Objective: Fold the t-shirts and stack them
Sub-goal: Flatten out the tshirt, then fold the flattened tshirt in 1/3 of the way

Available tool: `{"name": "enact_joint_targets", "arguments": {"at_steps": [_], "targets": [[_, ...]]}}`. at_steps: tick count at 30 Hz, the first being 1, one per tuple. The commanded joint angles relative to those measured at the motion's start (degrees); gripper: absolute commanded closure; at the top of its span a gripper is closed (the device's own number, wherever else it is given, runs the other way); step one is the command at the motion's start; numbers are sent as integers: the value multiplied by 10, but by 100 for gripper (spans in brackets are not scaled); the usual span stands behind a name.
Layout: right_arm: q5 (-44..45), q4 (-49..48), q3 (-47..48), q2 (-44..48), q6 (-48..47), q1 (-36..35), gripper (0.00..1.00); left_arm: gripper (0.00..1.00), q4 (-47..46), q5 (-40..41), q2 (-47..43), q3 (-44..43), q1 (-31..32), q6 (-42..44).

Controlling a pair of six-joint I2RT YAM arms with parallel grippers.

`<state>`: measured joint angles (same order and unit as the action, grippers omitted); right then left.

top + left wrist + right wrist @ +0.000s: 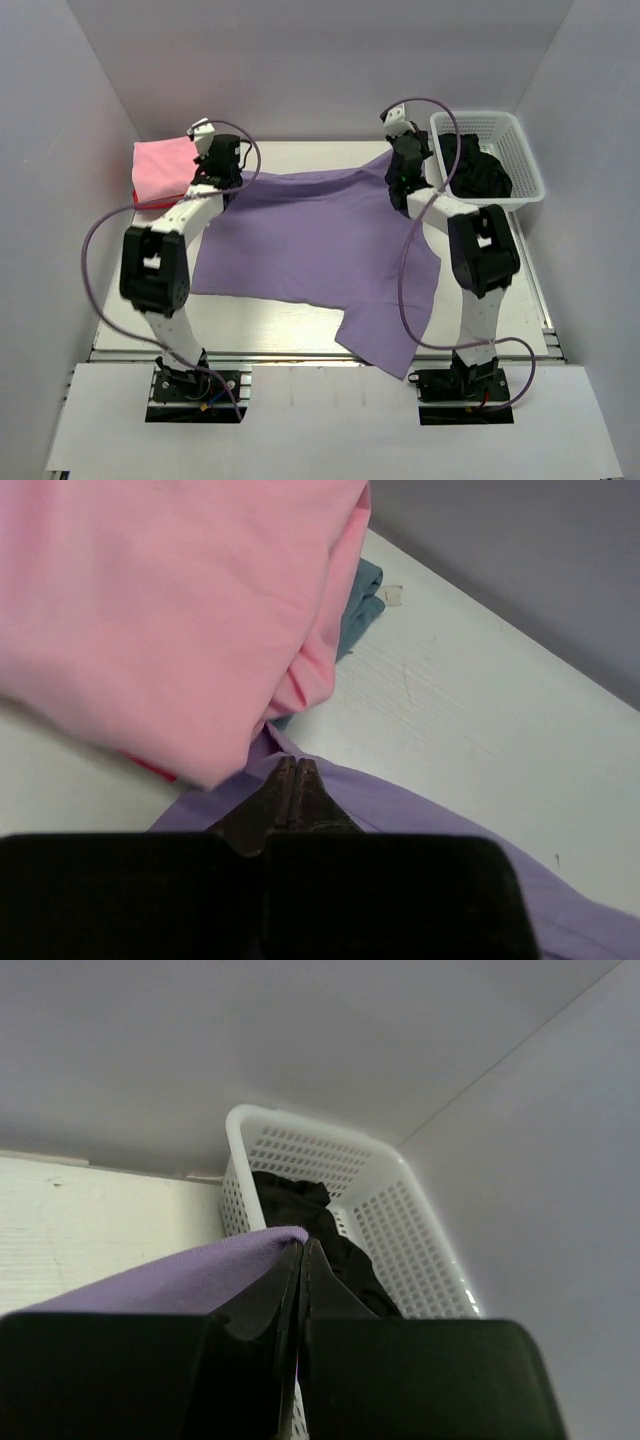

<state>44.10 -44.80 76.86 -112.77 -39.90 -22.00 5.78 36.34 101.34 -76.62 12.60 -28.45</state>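
A lavender-purple t-shirt (320,245) lies spread across the table, one part hanging over the near edge. My left gripper (228,182) is shut on its far left corner (400,810), right beside a folded pink t-shirt (162,167). In the left wrist view the pink shirt (170,610) tops a stack with grey-blue (360,605) and red (150,767) cloth under it. My right gripper (402,172) is shut on the shirt's far right corner (200,1270) and holds it lifted beside the basket.
A white lattice basket (520,150) with dark clothes (480,172) stands at the far right; it also shows in the right wrist view (400,1220). Grey walls enclose the table on three sides. Purple cables loop beside both arms.
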Motion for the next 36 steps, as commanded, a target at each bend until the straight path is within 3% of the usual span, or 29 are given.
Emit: {"name": "enact_joint_targets", "arguments": {"at_steps": [1,7,15,30,36], "targets": [[1,16,79,-39,70,26,100,100,-19,-10,39,-76,-26,4],[-65,150,231,-110,145,70,100,100,-30,-75,168,-192,-51,9],[-205,210,270,-149,180,95,100,100,-17,-160,310,-359,-63,30],[-319,303,363,-208,242,124,100,100,-46,-218,364,-407,-79,41],[-314,335,334,-181,250,124,100,100,-52,-252,340,-367,-79,41]]}}
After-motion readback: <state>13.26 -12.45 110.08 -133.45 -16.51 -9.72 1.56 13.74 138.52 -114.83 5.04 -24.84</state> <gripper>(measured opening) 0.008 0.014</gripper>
